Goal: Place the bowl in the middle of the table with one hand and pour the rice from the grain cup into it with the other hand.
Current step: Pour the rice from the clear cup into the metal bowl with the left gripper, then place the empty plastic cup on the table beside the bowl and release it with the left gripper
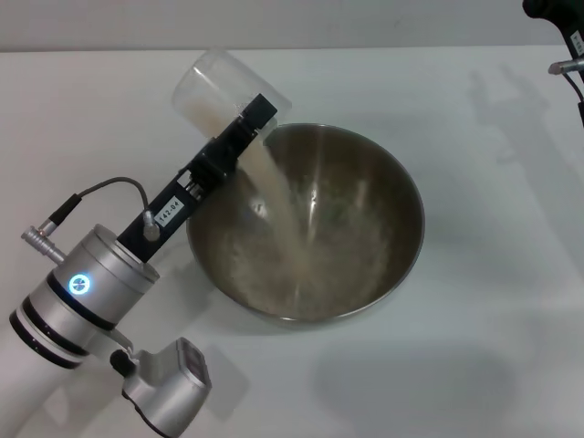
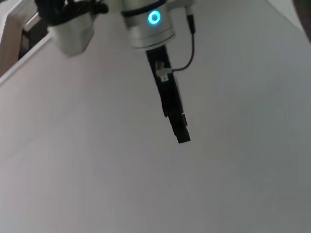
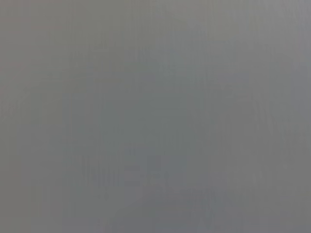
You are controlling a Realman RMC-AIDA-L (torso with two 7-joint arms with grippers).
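The steel bowl [image 1: 412, 196] stands on the white table [image 1: 497, 356] near its middle. My left gripper [image 1: 248, 117] is shut on the clear grain cup [image 1: 214, 80] and holds it tipped over the bowl's far left rim. Rice [image 1: 278, 196] runs from the cup in a pale stream down into the bowl, and some lies on the bowl's bottom. Some rice is still in the cup. My right arm [image 1: 557, 14] is parked at the far right corner, away from the bowl. The left wrist view shows an arm with a ring light and a black gripper [image 2: 182, 136] over a plain surface.
The table around the bowl is bare white. The left arm's wrist and camera housing [image 1: 169, 383] hang over the near left part of the table. The right wrist view shows only a plain grey field.
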